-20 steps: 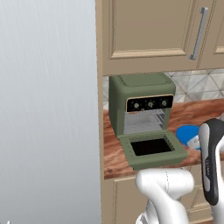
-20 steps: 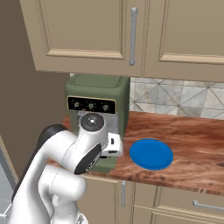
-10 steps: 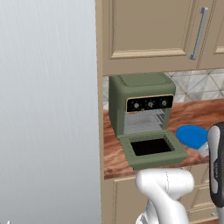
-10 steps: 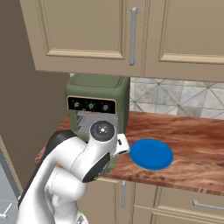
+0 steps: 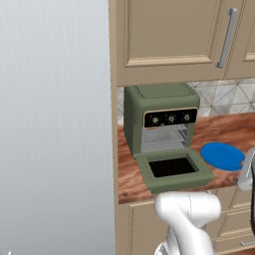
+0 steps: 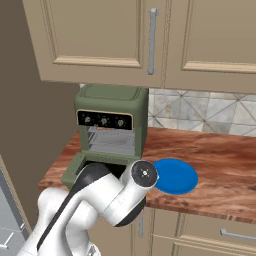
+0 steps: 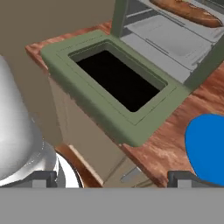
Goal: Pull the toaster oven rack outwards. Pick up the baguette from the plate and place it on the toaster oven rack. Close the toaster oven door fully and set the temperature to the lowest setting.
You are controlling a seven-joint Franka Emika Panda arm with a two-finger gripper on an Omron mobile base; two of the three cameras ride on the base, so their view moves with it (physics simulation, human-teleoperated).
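The toaster oven door (image 7: 118,87) lies flat open — the baguette (image 7: 186,12) rests on the rack (image 7: 175,37) inside; at 3 o'clock sits the blue plate (image 6: 175,176). Tool (image 7: 111,178) open, empty.

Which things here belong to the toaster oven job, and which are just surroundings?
Job:
toaster oven
toaster oven door, folded down open
toaster oven rack
baguette, lying inside the oven
plate, bare
gripper, open

Surroundings:
wall cabinets
wooden counter
tiled backsplash

wooden counter (image 5: 130,174), toaster oven (image 5: 159,117), blue plate (image 5: 222,155)
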